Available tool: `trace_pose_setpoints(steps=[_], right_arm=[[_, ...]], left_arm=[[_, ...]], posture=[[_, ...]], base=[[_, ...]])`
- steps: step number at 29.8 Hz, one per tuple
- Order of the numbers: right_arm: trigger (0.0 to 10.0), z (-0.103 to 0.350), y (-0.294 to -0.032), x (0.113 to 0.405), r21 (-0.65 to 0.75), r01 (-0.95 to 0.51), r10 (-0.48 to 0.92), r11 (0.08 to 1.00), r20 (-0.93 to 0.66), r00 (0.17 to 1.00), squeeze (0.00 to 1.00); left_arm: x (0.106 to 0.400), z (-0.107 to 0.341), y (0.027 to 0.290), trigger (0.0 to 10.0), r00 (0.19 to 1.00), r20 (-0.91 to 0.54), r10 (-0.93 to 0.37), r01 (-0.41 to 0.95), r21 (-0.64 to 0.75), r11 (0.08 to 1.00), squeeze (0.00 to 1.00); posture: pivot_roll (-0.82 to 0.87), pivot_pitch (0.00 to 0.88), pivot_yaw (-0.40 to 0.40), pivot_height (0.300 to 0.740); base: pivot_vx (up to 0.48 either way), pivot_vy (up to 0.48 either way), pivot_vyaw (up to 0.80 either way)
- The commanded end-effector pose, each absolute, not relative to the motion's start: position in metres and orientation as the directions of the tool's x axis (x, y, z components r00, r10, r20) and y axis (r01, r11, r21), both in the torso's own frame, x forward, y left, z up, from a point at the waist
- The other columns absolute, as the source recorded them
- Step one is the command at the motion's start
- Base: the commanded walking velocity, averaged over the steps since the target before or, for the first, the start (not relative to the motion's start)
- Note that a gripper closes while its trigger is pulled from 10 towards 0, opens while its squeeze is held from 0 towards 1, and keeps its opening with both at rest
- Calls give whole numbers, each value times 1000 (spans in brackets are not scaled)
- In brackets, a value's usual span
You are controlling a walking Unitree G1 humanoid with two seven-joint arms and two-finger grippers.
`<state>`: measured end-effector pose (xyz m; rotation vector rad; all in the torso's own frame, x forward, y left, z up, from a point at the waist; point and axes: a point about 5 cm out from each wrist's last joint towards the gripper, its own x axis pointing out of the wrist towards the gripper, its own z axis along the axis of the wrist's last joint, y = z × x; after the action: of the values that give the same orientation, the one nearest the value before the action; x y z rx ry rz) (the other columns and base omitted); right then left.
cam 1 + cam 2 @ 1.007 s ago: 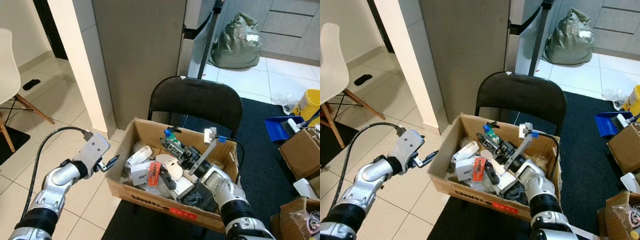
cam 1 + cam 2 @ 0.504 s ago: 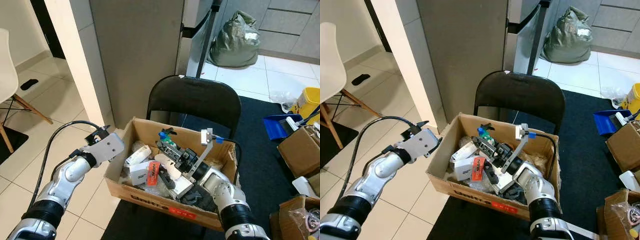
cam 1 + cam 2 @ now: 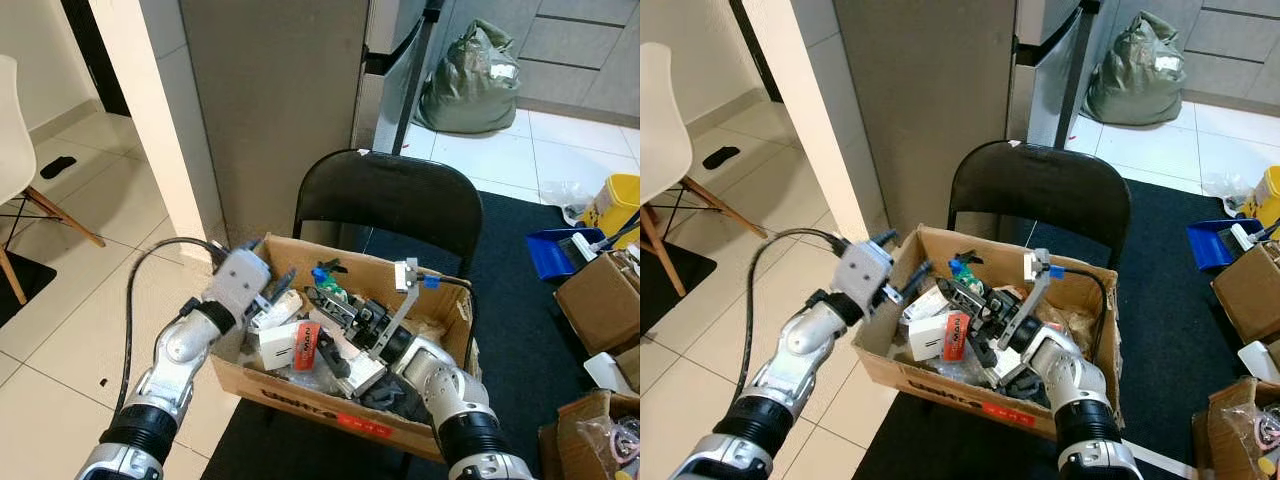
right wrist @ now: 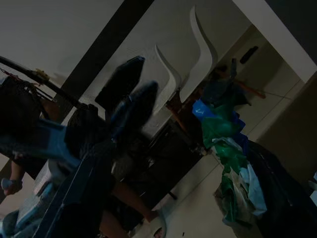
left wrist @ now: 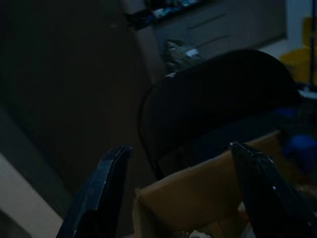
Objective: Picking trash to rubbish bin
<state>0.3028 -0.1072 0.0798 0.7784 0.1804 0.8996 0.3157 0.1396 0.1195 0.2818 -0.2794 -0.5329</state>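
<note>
A cardboard box [image 3: 300, 395] full of trash sits on a black folding chair [image 3: 385, 200], and both grippers work at it. The left gripper [image 3: 272, 290] hovers at the box's near-left wall, fingers spread, with a white carton [image 3: 277, 346] and a red wrapper [image 3: 306, 346] lying just beyond and below its tips. The right gripper [image 3: 335, 300] is down among the clutter in the middle, its fingers pinching a blue-and-green scrap [image 4: 223, 139]. This looks like the picking step: next the right gripper needs to lift its catch clear of the tangle, while the left must descend and close on a piece.
</note>
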Motion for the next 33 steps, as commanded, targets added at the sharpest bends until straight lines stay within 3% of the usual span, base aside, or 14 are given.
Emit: trace_pose_setpoints(steps=[1,6,8,13,27,33], right_arm=[[10000,79,-107,300,681,-636,767,364,168,619,0],[10000,81,-106,299,678,-649,774,344,187,606,0],[10000,82,-105,297,677,-656,777,334,196,598,0],[10000,82,-105,296,678,-656,778,332,197,597,0],[10000,84,-104,292,679,-667,787,306,214,579,0],[10000,86,-103,283,675,-692,817,257,231,529,0]], left_arm=[[316,120,138,10000,826,194,-530,465,300,833,0],[314,116,137,10000,811,181,-557,508,255,822,0],[306,108,128,10000,748,134,-650,627,181,758,0],[299,105,122,10000,694,123,-709,697,127,705,0],[301,120,118,10000,677,185,-712,712,79,698,0],[302,122,115,10000,668,191,-719,727,40,686,0]], posture=[[70,55,-3,740],[71,57,-3,740],[71,57,-3,740],[69,61,1,740],[67,64,3,740],[67,64,3,740]], base=[[0,0,0],[0,0,0],[0,0,0],[0,0,0],[0,0,0],[0,0,0]])
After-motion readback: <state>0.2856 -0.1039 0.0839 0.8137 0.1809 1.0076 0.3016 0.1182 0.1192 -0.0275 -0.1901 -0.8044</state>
